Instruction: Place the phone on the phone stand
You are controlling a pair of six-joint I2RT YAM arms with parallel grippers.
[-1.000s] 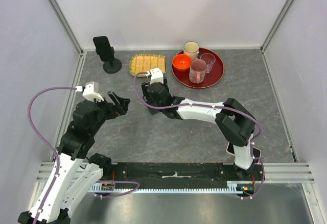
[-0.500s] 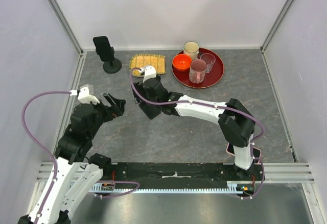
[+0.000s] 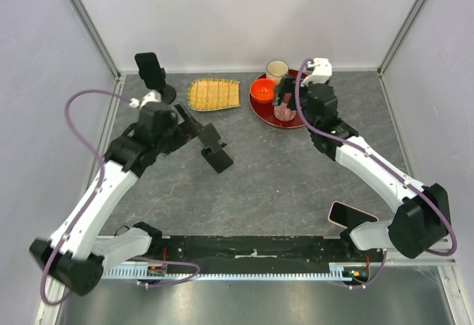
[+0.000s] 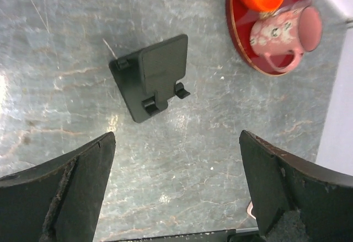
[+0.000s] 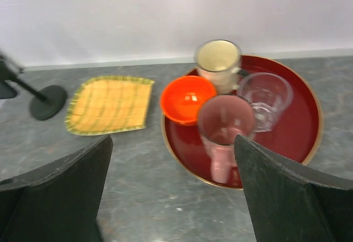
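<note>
Left gripper (image 4: 176, 140): spread wide over the folding stand (image 4: 160, 68).
Right gripper (image 5: 172, 143): spread, empty.
Grasp: descend centred, pinch the long edges.

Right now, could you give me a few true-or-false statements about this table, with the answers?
1. The left gripper and right gripper are both open. True.
2. The bowl sits on the mat. False: it is on the tray.
3. The mat lies between the stand and the tray. True.
4. The right gripper holds the pink mug. False: it holds nothing.
</note>
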